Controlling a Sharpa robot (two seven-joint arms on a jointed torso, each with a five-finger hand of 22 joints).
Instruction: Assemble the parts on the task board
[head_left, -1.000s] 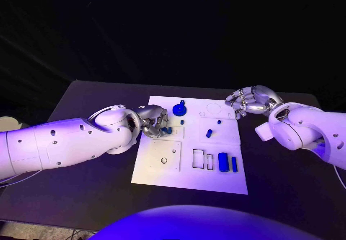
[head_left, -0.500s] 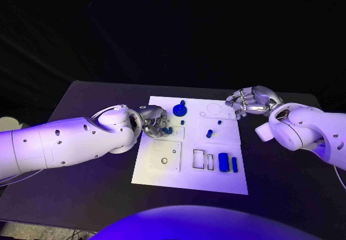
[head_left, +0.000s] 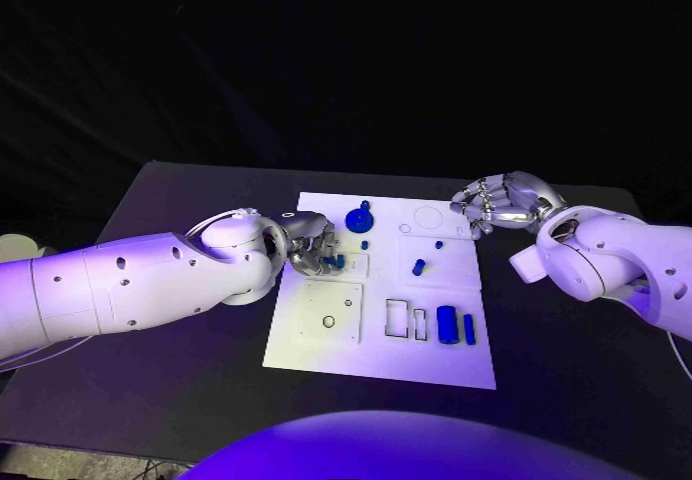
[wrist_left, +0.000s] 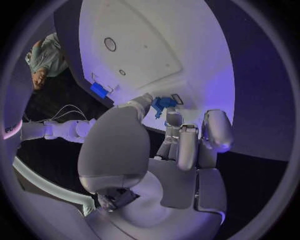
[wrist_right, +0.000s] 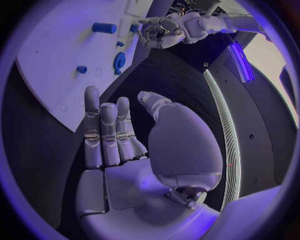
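Little has moved: the left robot hand (head_left: 307, 247) still pinches, it seems, a small blue part (wrist_left: 164, 103) over the task board (head_left: 378, 345) (insertion pending); the right robot hand (head_left: 498, 203) stays released.

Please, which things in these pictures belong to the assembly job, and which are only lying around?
Job:
task board
small blue part held by the left hand
round blue part
two long blue parts
right hand, holding nothing

Lying around:
black table

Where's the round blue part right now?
In the head view the round blue part lies at the task board's far edge, just right of the left hand.
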